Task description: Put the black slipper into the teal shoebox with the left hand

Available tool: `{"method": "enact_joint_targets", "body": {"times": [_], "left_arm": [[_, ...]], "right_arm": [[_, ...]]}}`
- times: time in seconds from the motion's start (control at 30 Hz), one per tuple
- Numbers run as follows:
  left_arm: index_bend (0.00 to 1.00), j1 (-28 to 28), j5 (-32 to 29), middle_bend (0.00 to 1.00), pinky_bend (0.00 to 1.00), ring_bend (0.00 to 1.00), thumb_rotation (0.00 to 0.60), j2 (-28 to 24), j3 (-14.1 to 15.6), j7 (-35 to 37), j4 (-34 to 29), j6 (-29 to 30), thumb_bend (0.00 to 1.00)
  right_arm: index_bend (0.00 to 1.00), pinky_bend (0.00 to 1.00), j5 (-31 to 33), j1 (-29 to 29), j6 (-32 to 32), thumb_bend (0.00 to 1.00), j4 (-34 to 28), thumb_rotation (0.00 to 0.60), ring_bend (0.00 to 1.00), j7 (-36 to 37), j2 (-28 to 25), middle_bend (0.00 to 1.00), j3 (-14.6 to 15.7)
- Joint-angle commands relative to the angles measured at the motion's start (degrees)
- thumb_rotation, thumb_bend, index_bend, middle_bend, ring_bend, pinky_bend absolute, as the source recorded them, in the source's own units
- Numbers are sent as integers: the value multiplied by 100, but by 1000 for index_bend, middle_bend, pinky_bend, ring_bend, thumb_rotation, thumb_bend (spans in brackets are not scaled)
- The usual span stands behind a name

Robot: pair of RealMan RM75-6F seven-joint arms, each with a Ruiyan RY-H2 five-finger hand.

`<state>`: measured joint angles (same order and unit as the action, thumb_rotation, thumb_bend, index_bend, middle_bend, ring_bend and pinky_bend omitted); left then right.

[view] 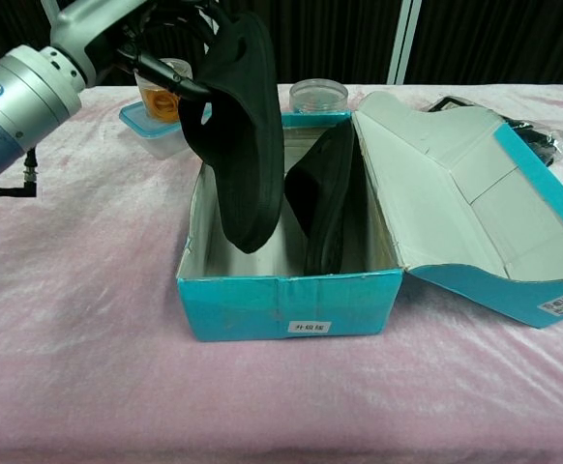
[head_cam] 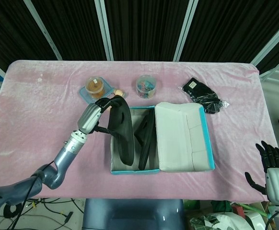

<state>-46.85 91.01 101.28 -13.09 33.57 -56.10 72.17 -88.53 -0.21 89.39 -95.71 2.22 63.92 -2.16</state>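
My left hand [head_cam: 97,115] [view: 156,43] grips a black slipper [head_cam: 122,128] [view: 243,135] by its strap end and holds it on edge, hanging over the left half of the open teal shoebox [head_cam: 130,169] [view: 291,304]. The slipper's lower end is above the box floor. A second black slipper [head_cam: 145,138] [view: 328,198] stands on edge inside the box near its right wall. My right hand [head_cam: 272,170] is at the bottom right, off the table, fingers spread and holding nothing.
The box lid [head_cam: 183,136] [view: 456,208] lies open to the right. Behind the box stand a teal-lidded tub with orange contents [head_cam: 95,88] [view: 165,101], a clear round jar [head_cam: 146,86] [view: 318,95] and a black bundle in plastic [head_cam: 204,98].
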Motion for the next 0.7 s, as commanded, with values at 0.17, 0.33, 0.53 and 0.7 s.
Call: {"method": "enact_joint_targets", "body": {"times": [0.17, 0.33, 0.53, 0.7], "left_arm": [[172, -128, 177, 506, 272, 364, 600, 595, 226, 108, 815, 282, 0], [171, -162, 208, 507, 297, 364, 600, 719, 374, 212, 1106, 225, 0], [145, -229, 120, 504, 319, 364, 600, 762, 467, 259, 1244, -48, 0], [113, -303, -66, 495, 321, 364, 600, 630, 525, 48, 1086, -609, 0]], "right_arm": [[0, 11, 5, -10, 6, 233, -14, 600, 0, -9, -10, 20, -1], [0, 11, 9, -16, 9, 233, -19, 600, 0, -10, -11, 20, -4], [0, 11, 2, -8, -8, 234, -33, 600, 0, -28, -11, 20, -4], [0, 11, 8, -23, 1, 233, -31, 600, 0, -19, -14, 20, -1]]}}
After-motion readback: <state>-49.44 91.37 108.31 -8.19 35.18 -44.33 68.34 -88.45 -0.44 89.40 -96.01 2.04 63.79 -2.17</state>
